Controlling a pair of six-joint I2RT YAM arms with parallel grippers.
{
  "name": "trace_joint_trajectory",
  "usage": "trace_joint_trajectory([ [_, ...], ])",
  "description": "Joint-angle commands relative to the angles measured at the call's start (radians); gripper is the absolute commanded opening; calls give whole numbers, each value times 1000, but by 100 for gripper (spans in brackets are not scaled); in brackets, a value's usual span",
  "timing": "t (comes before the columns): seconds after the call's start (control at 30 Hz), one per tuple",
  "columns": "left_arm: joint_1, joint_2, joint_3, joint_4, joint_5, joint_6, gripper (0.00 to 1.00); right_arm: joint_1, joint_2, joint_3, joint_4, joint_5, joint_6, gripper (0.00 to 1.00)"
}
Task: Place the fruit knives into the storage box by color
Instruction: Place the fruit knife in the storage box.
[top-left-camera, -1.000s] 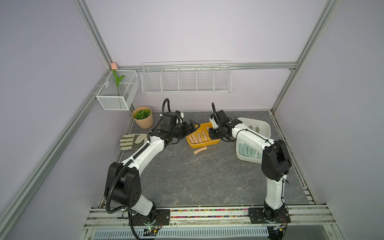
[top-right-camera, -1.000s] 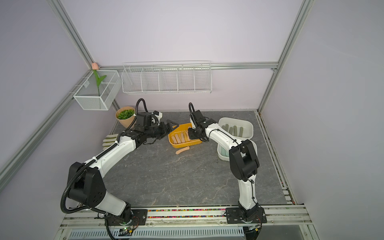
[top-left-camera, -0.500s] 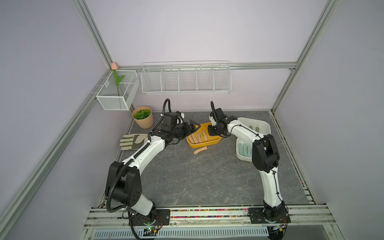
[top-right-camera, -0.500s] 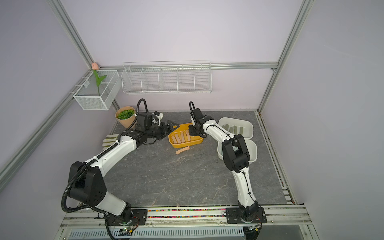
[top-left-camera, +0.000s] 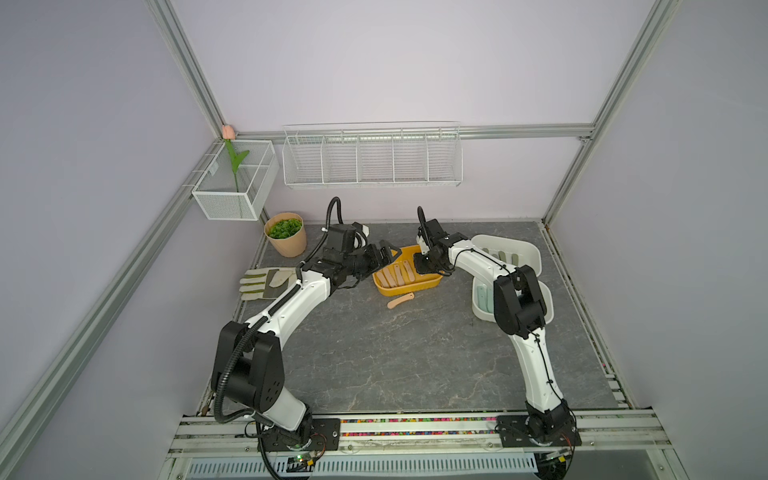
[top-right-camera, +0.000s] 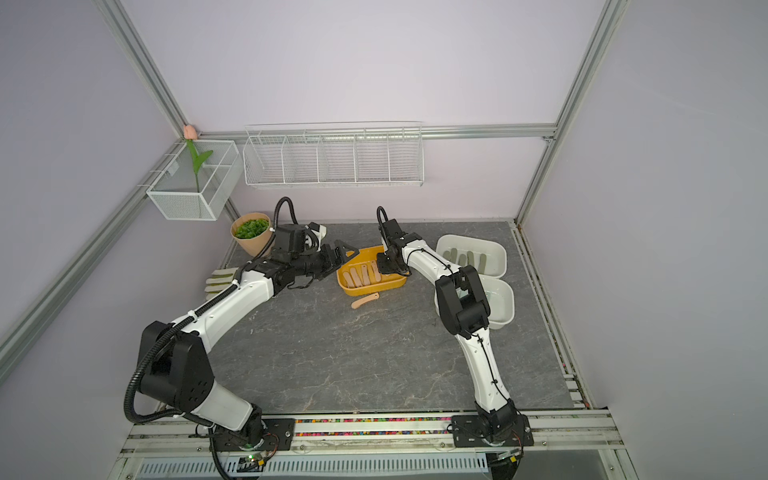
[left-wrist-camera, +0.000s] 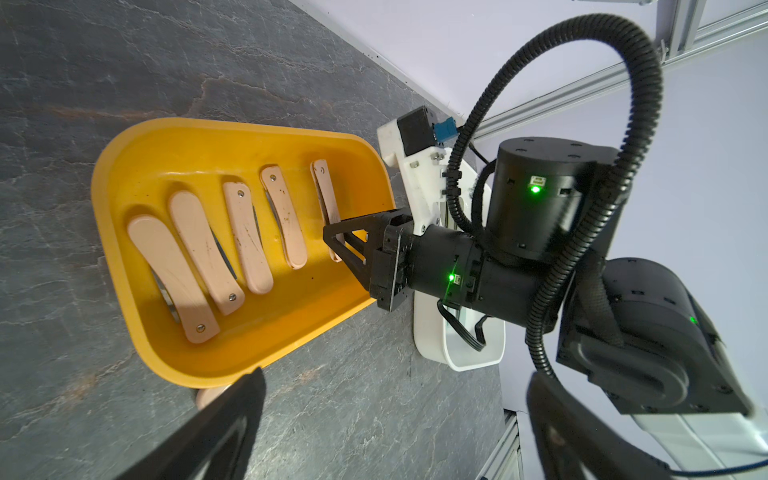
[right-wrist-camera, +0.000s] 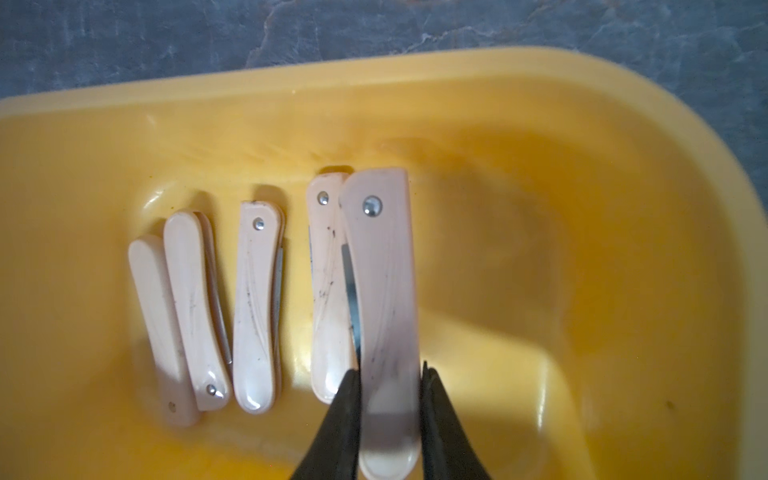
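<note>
We can read no text, label, brand, number or sign on anything in these views.

A yellow tray (left-wrist-camera: 249, 129) on a grey stone tabletop (left-wrist-camera: 124, 62) holds five peach-pink fruit knives (left-wrist-camera: 245, 241) side by side. The right gripper (left-wrist-camera: 334, 245) reaches over the tray's rim, pinching the end knife (left-wrist-camera: 326, 195). The left gripper (left-wrist-camera: 397, 376) is spread wide outside the tray.

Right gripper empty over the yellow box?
No, the right gripper is shut on a peach-pink knife over the yellow box.
</note>
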Motion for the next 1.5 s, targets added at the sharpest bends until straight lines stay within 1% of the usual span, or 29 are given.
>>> trace_joint_trajectory([
  [0.0,-4,15,34,-9,9,22,99,-6,31,35,-17,-5,1,20],
  [0.33,-4,5,28,-12,7,21,99,-14,80,77,-34,-7,11,25],
  [0.5,-5,0,28,-16,7,21,99,-15,85,87,-35,-10,18,29],
  [0.63,-7,-7,28,-25,3,22,99,-18,75,90,-35,-19,26,34],
  [0.83,-10,-40,14,-44,-13,27,99,-20,6,70,-33,-35,25,36],
  [0.93,-15,-61,-13,-45,-23,26,99,-19,-62,25,-15,-46,26,38],
  [1.13,-49,-107,-87,-65,-71,42,99,-18,-239,-141,56,-77,55,42],
  [1.33,-86,-131,-171,-72,-126,56,99,-18,-417,-385,142,-106,90,58],
  [1.4,-98,-127,-195,-67,-144,60,99,-15,-473,-466,169,-120,104,67],
  [1.47,-113,-118,-213,-62,-167,71,99,-12,-519,-533,188,-123,112,73],
])
